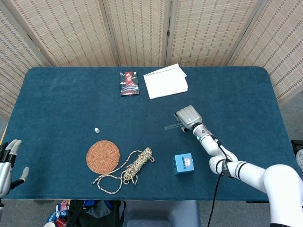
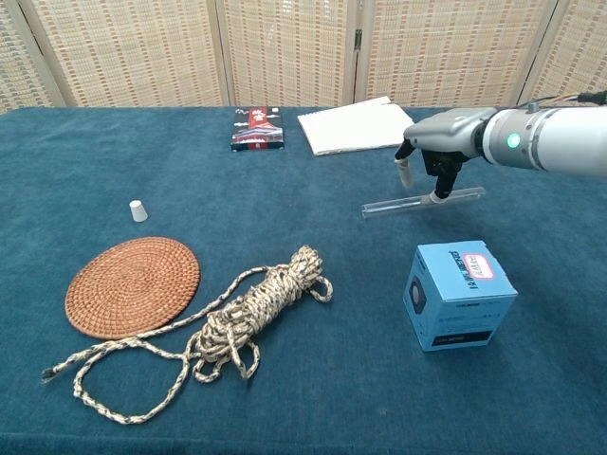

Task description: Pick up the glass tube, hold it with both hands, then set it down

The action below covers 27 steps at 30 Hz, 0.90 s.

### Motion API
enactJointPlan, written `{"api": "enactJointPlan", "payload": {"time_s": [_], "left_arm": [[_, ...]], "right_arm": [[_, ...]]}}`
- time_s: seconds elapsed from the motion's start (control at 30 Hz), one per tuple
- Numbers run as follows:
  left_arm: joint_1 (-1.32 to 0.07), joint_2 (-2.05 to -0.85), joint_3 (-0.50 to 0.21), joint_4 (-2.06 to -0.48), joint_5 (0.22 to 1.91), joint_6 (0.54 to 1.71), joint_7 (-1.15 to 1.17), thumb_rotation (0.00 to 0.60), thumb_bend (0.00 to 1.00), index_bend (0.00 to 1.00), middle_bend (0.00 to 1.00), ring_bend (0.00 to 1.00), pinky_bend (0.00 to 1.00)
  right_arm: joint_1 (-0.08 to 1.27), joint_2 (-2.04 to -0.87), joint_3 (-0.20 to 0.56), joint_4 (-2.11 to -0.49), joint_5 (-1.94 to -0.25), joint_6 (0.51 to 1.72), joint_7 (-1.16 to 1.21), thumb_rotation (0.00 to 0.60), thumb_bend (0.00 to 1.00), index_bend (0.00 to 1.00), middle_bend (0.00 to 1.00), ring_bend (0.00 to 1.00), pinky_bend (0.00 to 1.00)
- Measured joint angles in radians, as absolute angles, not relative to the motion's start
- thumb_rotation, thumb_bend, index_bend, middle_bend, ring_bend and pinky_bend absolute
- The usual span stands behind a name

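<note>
The glass tube (image 2: 422,201) lies flat on the blue tablecloth, right of centre; in the head view only its left end (image 1: 170,126) shows past the hand. My right hand (image 2: 438,152) (image 1: 188,116) hangs directly over the tube's middle with fingers pointing down and apart. The thumb's tip touches the tube, while the fingers hang just behind it. The tube is not lifted. My left hand (image 1: 7,163) is off the table's near left corner, fingers spread, holding nothing; the chest view does not show it.
A blue box (image 2: 460,294) stands just in front of the tube. A coiled rope (image 2: 237,318), a woven coaster (image 2: 133,284) and a small white cap (image 2: 138,210) lie to the left. A notepad (image 2: 360,125) and a red-black packet (image 2: 258,129) lie at the back.
</note>
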<state>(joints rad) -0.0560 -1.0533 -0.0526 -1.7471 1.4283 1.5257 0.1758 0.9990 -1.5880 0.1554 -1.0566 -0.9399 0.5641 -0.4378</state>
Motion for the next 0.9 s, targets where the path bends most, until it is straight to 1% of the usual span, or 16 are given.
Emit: {"api": "enactJointPlan", "payload": {"time_s": [0.17, 0.5, 0.9], "left_arm": [[-0.053, -1.052, -0.052, -1.747, 1.422, 1.522, 0.172, 0.6, 0.36, 0.0, 0.0, 0.0, 0.0], [-0.051, -1.055, -0.052, -1.744, 1.422, 1.52, 0.17, 0.6, 0.36, 0.0, 0.0, 0.0, 0.0], [-0.049, -1.058, -0.05, -1.741, 1.422, 1.514, 0.162, 0.6, 0.36, 0.0, 0.0, 0.0, 0.0]], "right_arm": [[1.022, -1.617, 0.144, -1.008, -0.924, 0.54, -0.438, 0.6, 0.26, 0.44, 1.0, 1.0, 1.0], [1.038, -1.641, 0.121, -0.966, -0.913, 0.52, -0.437, 0.6, 0.26, 0.45, 1.0, 1.0, 1.0], [1.056, -1.667, 0.11, -0.928, -0.895, 0.508, -0.438, 0.6, 0.3, 0.48, 1.0, 1.0, 1.0]]}}
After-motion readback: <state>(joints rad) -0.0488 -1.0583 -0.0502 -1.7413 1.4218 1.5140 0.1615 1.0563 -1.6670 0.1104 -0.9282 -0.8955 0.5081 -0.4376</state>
